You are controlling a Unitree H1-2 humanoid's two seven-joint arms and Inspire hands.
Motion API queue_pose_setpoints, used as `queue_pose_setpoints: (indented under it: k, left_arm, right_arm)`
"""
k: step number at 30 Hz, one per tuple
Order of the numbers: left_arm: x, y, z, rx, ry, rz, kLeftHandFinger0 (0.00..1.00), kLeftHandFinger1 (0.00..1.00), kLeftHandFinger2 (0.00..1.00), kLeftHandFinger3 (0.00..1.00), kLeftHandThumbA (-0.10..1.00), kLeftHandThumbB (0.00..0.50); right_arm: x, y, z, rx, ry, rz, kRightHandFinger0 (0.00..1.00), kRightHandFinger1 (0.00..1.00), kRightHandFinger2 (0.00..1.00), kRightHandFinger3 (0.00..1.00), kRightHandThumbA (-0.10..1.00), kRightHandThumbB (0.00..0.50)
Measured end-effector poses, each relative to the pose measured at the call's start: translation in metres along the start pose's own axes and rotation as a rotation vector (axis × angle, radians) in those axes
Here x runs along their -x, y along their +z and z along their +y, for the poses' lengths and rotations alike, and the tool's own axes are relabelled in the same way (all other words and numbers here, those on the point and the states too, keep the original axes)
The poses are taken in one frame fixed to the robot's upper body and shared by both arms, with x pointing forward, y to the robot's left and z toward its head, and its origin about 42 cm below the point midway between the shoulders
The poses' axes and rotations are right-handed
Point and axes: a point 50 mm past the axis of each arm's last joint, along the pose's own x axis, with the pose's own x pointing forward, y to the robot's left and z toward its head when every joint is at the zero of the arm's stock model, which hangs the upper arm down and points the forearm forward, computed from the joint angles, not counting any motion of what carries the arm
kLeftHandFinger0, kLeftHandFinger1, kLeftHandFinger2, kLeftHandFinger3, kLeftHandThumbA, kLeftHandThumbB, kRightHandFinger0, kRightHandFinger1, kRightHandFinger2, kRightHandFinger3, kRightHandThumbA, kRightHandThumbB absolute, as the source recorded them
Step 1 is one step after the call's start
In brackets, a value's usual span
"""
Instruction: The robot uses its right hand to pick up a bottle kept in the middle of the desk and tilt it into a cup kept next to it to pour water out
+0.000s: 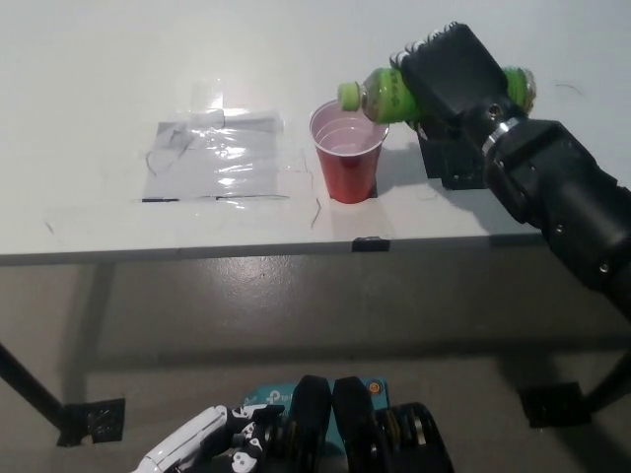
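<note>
**Bottle tipped over the cup**

Here, one broad white desk (118, 59) with a smooth matte top carried one glossy, crinkled plastic sheet (219, 158). The black right hand (455, 74) was wrapped around one green bottle (385, 95), held nearly level, its capped end over the rim of one red, tapered cup (349, 151). The white left hand (202, 445) rested low at the lower left; its fingers' state could not be told.
</note>
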Motion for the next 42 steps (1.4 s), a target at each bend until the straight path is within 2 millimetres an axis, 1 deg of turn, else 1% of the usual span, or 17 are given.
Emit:
queue_pose_setpoints:
  k: [3,5,8,9,16,19,20,25,27,29,32,33,35,37,38,41,42]
  left_arm:
    - [0.000,0.000,0.000,0.000,-0.002,0.000,0.93,0.98,0.93,1.00,1.00,0.500]
    - [0.000,0.000,0.000,0.000,-0.004,0.000,0.92,0.98,0.94,1.00,1.00,0.500]
    - [0.000,0.000,0.000,-0.001,-0.009,0.001,0.92,0.98,0.93,1.00,1.00,0.500]
    - [0.000,0.000,0.000,-0.001,-0.009,0.001,0.92,0.98,0.93,1.00,1.00,0.500]
    - [0.000,0.000,0.000,-0.001,-0.009,0.001,0.91,0.98,0.93,1.00,1.00,0.500]
    - [0.000,0.000,0.000,-0.002,-0.009,0.001,0.91,0.98,0.93,1.00,1.00,0.500]
    - [0.000,0.000,0.000,-0.002,-0.009,0.001,0.91,0.98,0.93,1.00,1.00,0.500]
    - [0.000,0.000,0.000,-0.002,-0.009,0.001,0.90,0.97,0.92,1.00,1.00,0.500]
    - [0.000,0.000,0.000,-0.002,-0.009,0.001,0.90,0.97,0.92,1.00,1.00,0.500]
    - [0.000,0.000,0.000,-0.002,-0.009,0.001,0.90,0.98,0.92,1.00,1.00,0.500]
    - [0.000,0.000,0.000,-0.002,-0.009,0.001,0.90,0.98,0.92,1.00,1.00,0.500]
    - [0.000,0.000,0.000,-0.002,-0.009,0.001,0.90,0.98,0.92,1.00,1.00,0.500]
    - [0.000,0.000,0.000,-0.002,-0.009,0.001,0.90,0.98,0.92,1.00,1.00,0.500]
    - [0.000,0.000,0.000,-0.002,-0.008,0.001,0.90,0.98,0.92,1.00,1.00,0.500]
    - [0.000,0.000,0.000,-0.002,-0.008,0.001,0.90,0.97,0.92,1.00,1.00,0.500]
    - [0.000,0.000,0.000,-0.003,-0.008,0.000,0.90,0.97,0.92,1.00,1.00,0.500]
    - [0.000,0.000,0.000,-0.003,-0.008,0.000,0.90,0.97,0.92,1.00,1.00,0.500]
  right_arm:
    - [-0.003,0.001,-0.003,0.016,-0.006,-0.007,0.00,0.08,0.37,0.21,-0.10,0.118]
    - [-0.004,0.000,-0.004,0.024,-0.004,-0.008,0.00,0.01,0.28,0.07,-0.10,0.130]
    - [-0.006,-0.004,-0.001,0.059,0.008,-0.019,0.00,0.01,0.28,0.12,-0.10,0.109]
    - [-0.006,-0.005,-0.001,0.069,0.011,-0.022,0.00,0.01,0.29,0.14,-0.10,0.137]
    - [-0.007,-0.012,-0.002,0.173,0.002,-0.058,0.00,0.00,0.24,0.01,-0.10,0.184]
    - [-0.007,-0.014,-0.003,0.209,-0.011,-0.078,0.00,0.00,0.25,0.01,-0.10,0.169]
    - [-0.008,-0.014,-0.003,0.219,-0.015,-0.084,0.00,0.00,0.25,0.00,-0.10,0.196]
    - [-0.009,-0.014,-0.006,0.247,-0.033,-0.111,0.00,0.00,0.28,0.02,-0.10,0.230]
    - [-0.010,-0.013,-0.007,0.252,-0.039,-0.119,0.00,0.00,0.28,0.06,-0.08,0.227]
    - [-0.010,-0.013,-0.007,0.255,-0.045,-0.125,0.00,0.00,0.27,0.04,-0.06,0.246]
    - [-0.009,-0.013,-0.006,0.260,-0.055,-0.136,0.00,0.00,0.26,0.04,-0.06,0.246]
    - [-0.009,-0.012,-0.006,0.262,-0.057,-0.139,0.00,0.00,0.26,0.01,-0.07,0.235]
    - [-0.009,-0.012,-0.006,0.265,-0.061,-0.144,0.00,0.00,0.26,0.07,-0.07,0.237]
    - [-0.009,-0.012,-0.006,0.267,-0.064,-0.148,0.00,0.00,0.25,0.06,-0.06,0.219]
    - [-0.009,-0.012,-0.006,0.270,-0.064,-0.149,0.00,0.00,0.25,0.09,-0.04,0.229]
    - [-0.009,-0.012,-0.006,0.274,-0.068,-0.150,0.00,0.00,0.26,0.20,-0.06,0.200]
    - [-0.009,-0.012,-0.006,0.272,-0.068,-0.149,0.00,0.01,0.27,0.21,-0.06,0.197]
